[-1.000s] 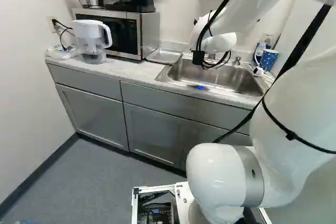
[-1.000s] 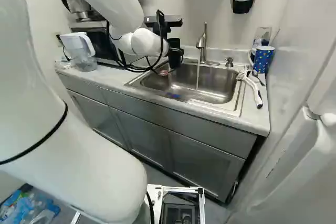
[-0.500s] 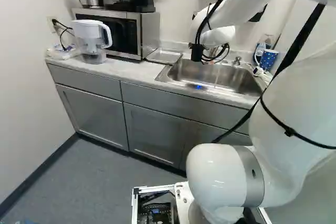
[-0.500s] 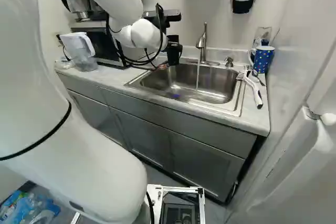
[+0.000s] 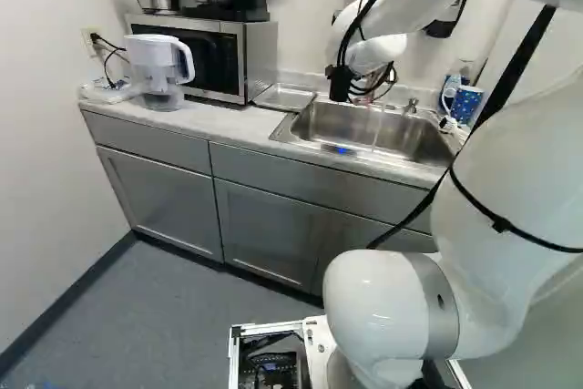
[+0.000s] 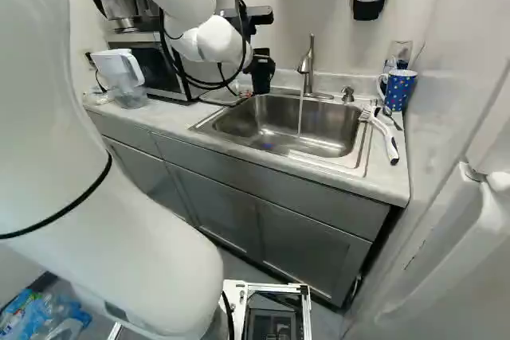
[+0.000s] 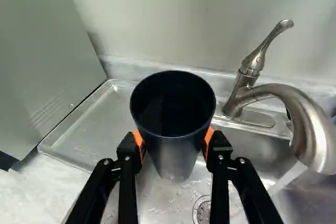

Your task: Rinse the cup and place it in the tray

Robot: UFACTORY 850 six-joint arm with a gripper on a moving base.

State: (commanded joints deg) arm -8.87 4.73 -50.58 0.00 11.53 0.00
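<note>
One running faucet [image 7: 308, 121] stands near the cup [image 7: 174, 153].

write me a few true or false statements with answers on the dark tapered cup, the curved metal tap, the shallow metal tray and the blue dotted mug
1. The dark tapered cup is held between the orange pads of the black two-fingered gripper. True.
2. The curved metal tap is turned off. False: water runs from the tap.
3. The shallow metal tray lies between the silvery microwave and the stainless steel sink. True.
4. The blue dotted mug stands inside the sink. False: the mug stands on the pale countertop beside it.
</note>
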